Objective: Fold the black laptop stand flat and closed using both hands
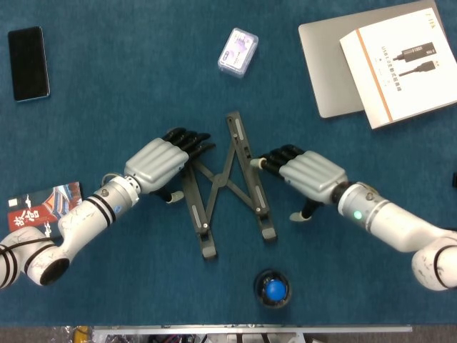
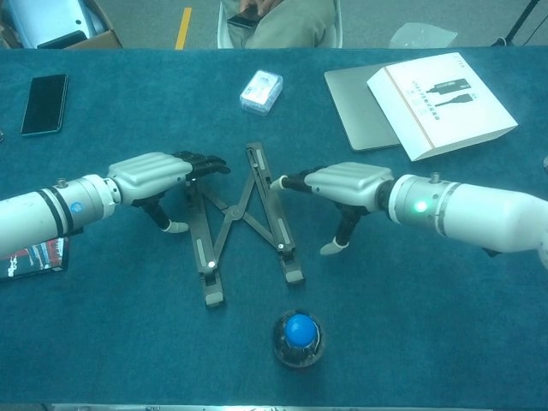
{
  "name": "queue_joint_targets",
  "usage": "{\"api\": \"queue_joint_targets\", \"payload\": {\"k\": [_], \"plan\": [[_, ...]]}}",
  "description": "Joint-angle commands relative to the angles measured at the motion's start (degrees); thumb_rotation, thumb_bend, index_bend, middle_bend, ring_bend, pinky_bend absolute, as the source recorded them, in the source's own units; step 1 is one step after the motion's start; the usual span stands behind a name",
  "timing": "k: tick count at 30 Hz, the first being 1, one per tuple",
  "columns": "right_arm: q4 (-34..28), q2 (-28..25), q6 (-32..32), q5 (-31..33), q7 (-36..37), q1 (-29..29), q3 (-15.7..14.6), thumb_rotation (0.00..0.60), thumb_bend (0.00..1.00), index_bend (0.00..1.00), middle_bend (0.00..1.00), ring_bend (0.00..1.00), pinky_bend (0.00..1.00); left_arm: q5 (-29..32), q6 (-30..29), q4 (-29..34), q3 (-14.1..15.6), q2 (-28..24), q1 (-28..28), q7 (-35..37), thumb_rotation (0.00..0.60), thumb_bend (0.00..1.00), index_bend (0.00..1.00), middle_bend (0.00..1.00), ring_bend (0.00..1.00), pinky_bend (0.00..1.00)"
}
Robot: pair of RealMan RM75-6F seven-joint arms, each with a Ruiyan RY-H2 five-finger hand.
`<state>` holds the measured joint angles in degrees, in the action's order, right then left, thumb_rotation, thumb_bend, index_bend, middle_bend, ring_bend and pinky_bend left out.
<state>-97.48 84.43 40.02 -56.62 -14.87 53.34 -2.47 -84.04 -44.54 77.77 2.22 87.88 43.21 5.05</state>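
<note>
The black laptop stand lies on the blue table as two long rails joined by crossed links, partly spread; it shows too in the chest view. My left hand rests on the table left of it, its straight dark fingers against the top of the left rail. My right hand is on the right side, its fingertips at the right rail, thumb down on the cloth. Neither hand holds anything.
A blue ball in a black holder sits just in front of the stand. A small clear box lies behind it. At the back right are a silver laptop and a white box. A phone and a red booklet lie left.
</note>
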Motion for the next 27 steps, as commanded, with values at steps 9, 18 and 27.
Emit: {"api": "queue_joint_targets", "payload": {"k": [9,18,27], "plan": [[-0.36,-0.14,0.39,1.22,0.05,-0.86,0.35,0.6,0.12,0.0,0.06,0.0,0.03,0.22,0.17,0.51,-0.2,-0.41,0.15,-0.31,0.6,0.25,0.0,0.0,0.0,0.0],[-1.6,-1.66,0.07,3.77,0.11,-1.12,0.26,0.6,0.12,0.0,0.06,0.0,0.03,0.5,0.28,0.76,-0.29,-0.73,0.15,-0.53,0.6,0.25,0.0,0.0,0.0,0.0],[0.33,0.52,-2.13,5.76,1.08,-0.34,0.84,0.6,0.12,0.0,0.07,0.0,0.03,0.9,0.53,0.74,-0.21,-0.74,0.03,-0.84,0.6,0.25,0.0,0.0,0.0,0.0]]}}
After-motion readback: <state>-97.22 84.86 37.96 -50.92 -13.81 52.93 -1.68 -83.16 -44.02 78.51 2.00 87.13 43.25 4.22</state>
